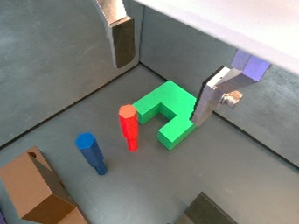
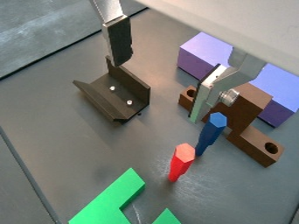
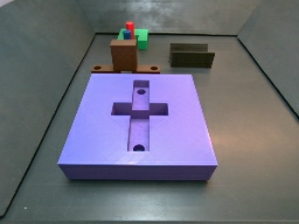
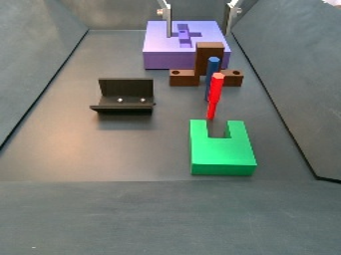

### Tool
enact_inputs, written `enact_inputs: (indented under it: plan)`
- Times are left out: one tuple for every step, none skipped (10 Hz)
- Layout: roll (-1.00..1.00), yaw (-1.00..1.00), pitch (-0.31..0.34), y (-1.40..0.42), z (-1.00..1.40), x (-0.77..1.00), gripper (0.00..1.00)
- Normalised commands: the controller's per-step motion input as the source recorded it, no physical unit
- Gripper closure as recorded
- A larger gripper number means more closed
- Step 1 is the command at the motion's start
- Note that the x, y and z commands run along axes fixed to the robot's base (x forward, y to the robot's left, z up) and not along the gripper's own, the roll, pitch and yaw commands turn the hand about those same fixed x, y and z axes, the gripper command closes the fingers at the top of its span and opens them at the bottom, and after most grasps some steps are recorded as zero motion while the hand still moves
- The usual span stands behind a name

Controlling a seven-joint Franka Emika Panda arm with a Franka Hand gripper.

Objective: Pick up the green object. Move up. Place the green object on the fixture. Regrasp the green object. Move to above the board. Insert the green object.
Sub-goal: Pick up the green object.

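The green object (image 4: 220, 147) lies flat on the dark floor, a bright green U-shaped block, also seen in the wrist views (image 1: 163, 107) (image 2: 121, 205) and far back in a side view (image 3: 142, 37). My gripper (image 1: 160, 94) (image 2: 162, 89) hangs high above the floor, open, with nothing between its silver fingers (image 1: 121, 39); only its tips show at the edge of a side view (image 4: 200, 9). The dark fixture (image 2: 114, 92) (image 4: 123, 97) (image 3: 191, 55) stands apart from the green object. The purple board (image 3: 176, 122) (image 4: 163, 52) (image 2: 208, 54) shows a cross-shaped recess and two holes.
A red peg (image 4: 213, 95) (image 1: 128, 127) stands upright at the mouth of the green object's notch. A blue peg (image 4: 213, 64) (image 1: 91, 153) and a brown block (image 3: 124, 54) (image 2: 243, 118) stand between it and the board. Grey walls (image 3: 263, 61) enclose the floor.
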Motion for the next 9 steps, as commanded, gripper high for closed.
enact_inputs:
  plan:
    - [-0.05,0.00,0.000,0.00,-0.01,0.00,0.00]
    - [-0.01,0.00,0.000,0.00,0.00,0.00,0.00]
    - [0.00,0.00,0.000,0.01,0.00,-0.02,0.00]
    - [0.00,-0.17,-0.041,0.32,-0.08,-0.08,0.00]
    - [0.00,-0.30,-0.056,0.68,-0.19,-0.15,0.00]
    - [0.00,-0.30,-0.011,0.71,-0.35,-0.06,0.00]
    - [0.04,-0.22,-0.053,0.50,-0.50,0.00,0.00]
    - [0.07,-0.11,-0.123,0.00,-0.93,0.17,0.00]
    - [0.00,-0.09,-0.107,-0.19,-1.00,0.43,0.00]
